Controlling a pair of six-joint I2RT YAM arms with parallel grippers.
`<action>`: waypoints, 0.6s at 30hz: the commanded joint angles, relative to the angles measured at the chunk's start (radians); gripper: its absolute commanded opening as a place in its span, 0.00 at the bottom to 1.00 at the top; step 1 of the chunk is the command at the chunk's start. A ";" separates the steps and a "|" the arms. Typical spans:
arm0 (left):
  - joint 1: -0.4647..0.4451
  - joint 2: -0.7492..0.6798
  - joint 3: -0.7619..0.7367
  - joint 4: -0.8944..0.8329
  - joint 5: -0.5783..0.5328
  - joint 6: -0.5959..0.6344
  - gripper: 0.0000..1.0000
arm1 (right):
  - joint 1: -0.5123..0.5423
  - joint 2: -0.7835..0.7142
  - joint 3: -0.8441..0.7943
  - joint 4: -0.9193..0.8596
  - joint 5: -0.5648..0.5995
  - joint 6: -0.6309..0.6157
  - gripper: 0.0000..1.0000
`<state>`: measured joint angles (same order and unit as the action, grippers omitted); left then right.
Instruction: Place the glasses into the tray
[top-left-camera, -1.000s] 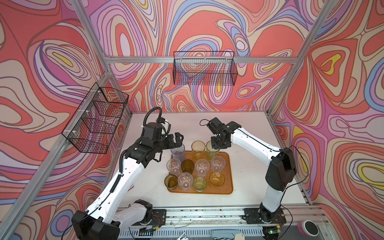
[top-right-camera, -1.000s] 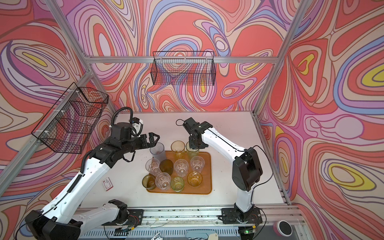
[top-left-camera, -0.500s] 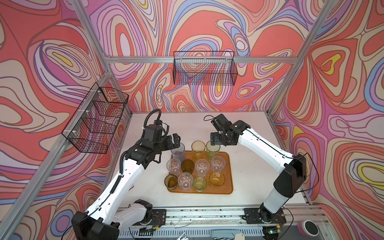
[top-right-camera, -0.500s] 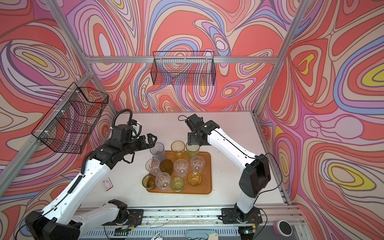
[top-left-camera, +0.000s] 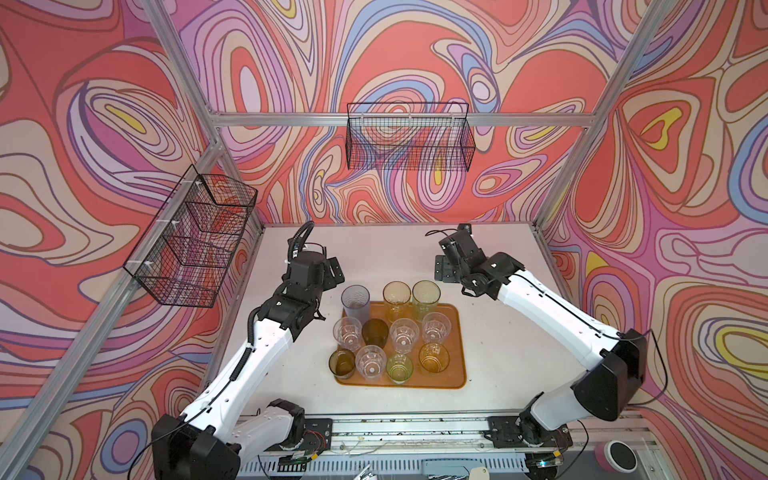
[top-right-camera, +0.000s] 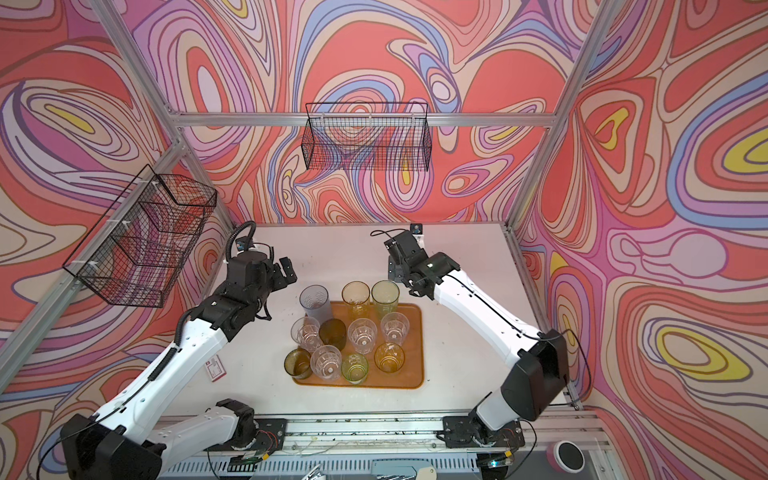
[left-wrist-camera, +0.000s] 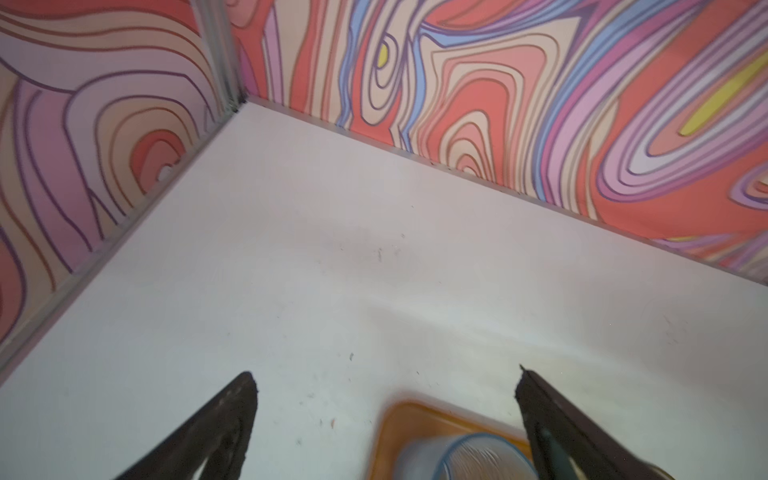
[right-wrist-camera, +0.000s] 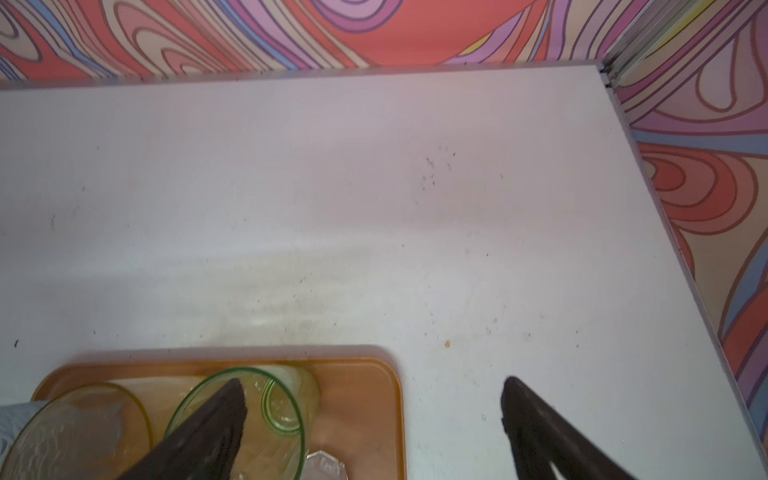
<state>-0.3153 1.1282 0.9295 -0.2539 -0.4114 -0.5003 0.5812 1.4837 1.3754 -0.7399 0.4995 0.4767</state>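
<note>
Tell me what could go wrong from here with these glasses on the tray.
1. The tall pale blue glass stands at the tray's far corner, close to the open left gripper; a careless move could tip it.
2. In the right wrist view one finger of the open right gripper overlaps the tall green glass; swinging sideways might clip its rim.
3. The glasses stand crowded, so one fall may topple neighbours.

Two arms, same build.
- Left arm (top-left-camera: 257, 353), lower left of frame: white shell links with small dark screw holes along the side and black joint housings. A ribbed black hose (top-left-camera: 296, 241) loops at the wrist.
- Right arm (top-left-camera: 552, 316), right of frame: same white links, with a bulky black elbow (top-left-camera: 609, 384).
- Fingers (left-wrist-camera: 216, 432): dark, matte, tapered.
</note>
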 joint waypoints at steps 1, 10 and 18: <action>0.053 0.052 -0.100 0.269 -0.199 0.072 1.00 | -0.079 -0.074 -0.145 0.312 0.034 -0.063 0.98; 0.128 0.162 -0.383 0.807 -0.183 0.405 1.00 | -0.188 -0.193 -0.509 0.767 0.211 -0.243 0.98; 0.137 0.197 -0.539 0.990 -0.149 0.517 1.00 | -0.229 -0.167 -0.822 1.341 0.276 -0.373 0.98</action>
<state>-0.1875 1.3048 0.4248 0.5667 -0.5602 -0.0692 0.3668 1.3041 0.6201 0.3099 0.7273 0.1787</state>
